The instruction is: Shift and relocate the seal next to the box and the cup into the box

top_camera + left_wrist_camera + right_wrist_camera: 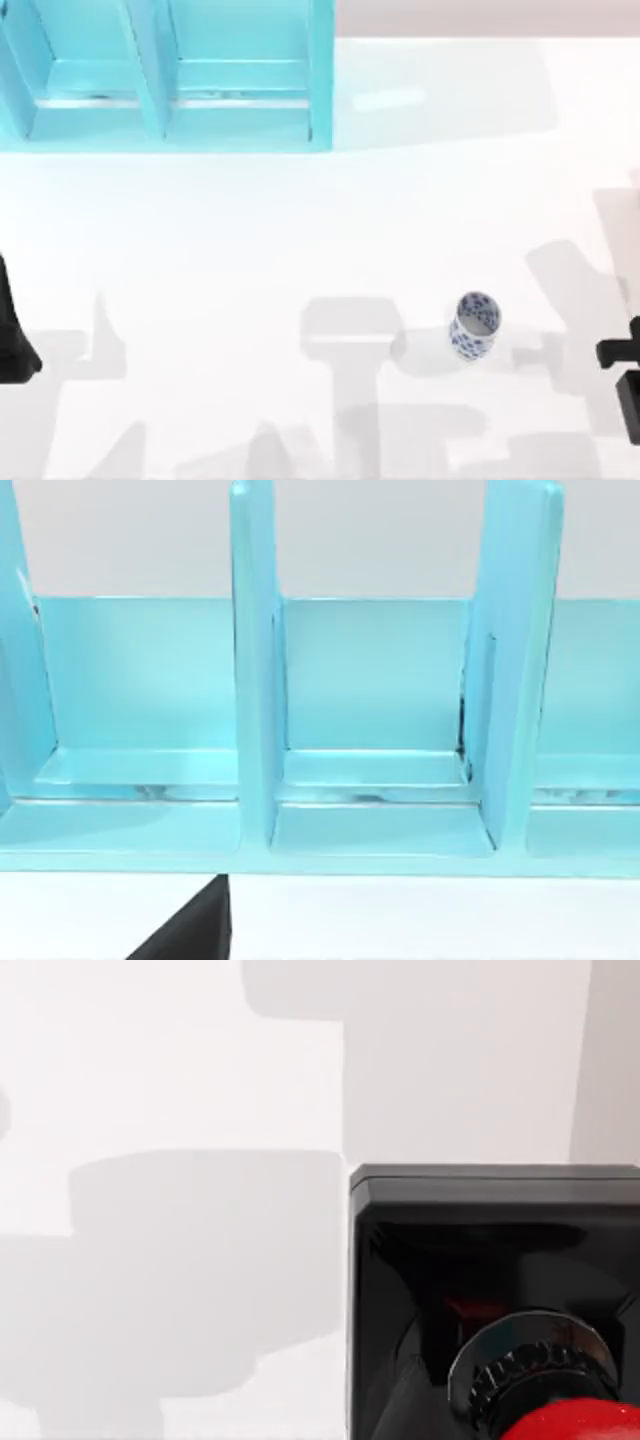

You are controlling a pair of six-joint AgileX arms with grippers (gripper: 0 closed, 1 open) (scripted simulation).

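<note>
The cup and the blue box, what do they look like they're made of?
The cup looks like glazed ceramic: white with a blue painted pattern, though the render leaves it open. The box looks like glossy painted wood or plastic: uniform cyan panels with soft reflections.

Looking like a rendered test scene rather than any real room: plain white table (250,240) lying bare under flat grey shadows, compartmented turquoise box (170,80) sitting at its far edge.
</note>
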